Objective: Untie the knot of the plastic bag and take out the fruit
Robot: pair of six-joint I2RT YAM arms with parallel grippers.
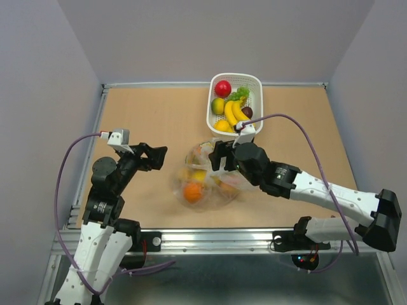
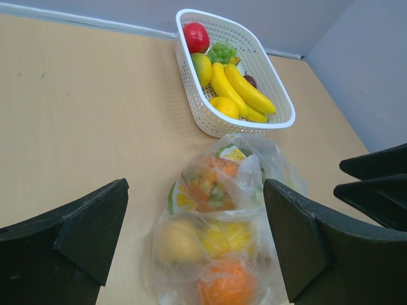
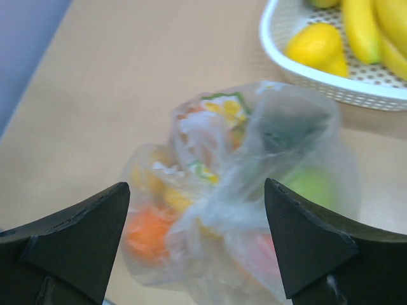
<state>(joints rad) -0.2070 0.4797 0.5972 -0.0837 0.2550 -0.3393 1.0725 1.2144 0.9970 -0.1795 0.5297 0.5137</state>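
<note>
The left fingers [image 2: 82, 235] hang at the bag's 9 o'clock, spread wide, clear of the plastic and holding nothing. The bag [image 1: 206, 181] lies slumped and crinkled near the middle of the tabletop [image 1: 146, 108], with the fruit [image 2: 203, 190] inside. An orange [image 1: 193, 192] sits at its near end, at 7 o'clock, with yellow pieces [image 2: 222, 238] just beyond. In the right wrist view a green one [image 3: 311, 184] shows at the bag's 3 o'clock.

The right fingers [image 3: 305, 244] hover over the bag's far edge at 1 o'clock, also spread wide, pinching nothing. Bunched plastic [image 3: 226, 197] lies below the gap between them. It is blurred, and the knot cannot be picked out in it.

Farther off at 1 o'clock, just beside the bag, stands the basket [image 1: 213, 108] with bananas [image 1: 236, 113] and an apple [image 1: 222, 88].
</note>
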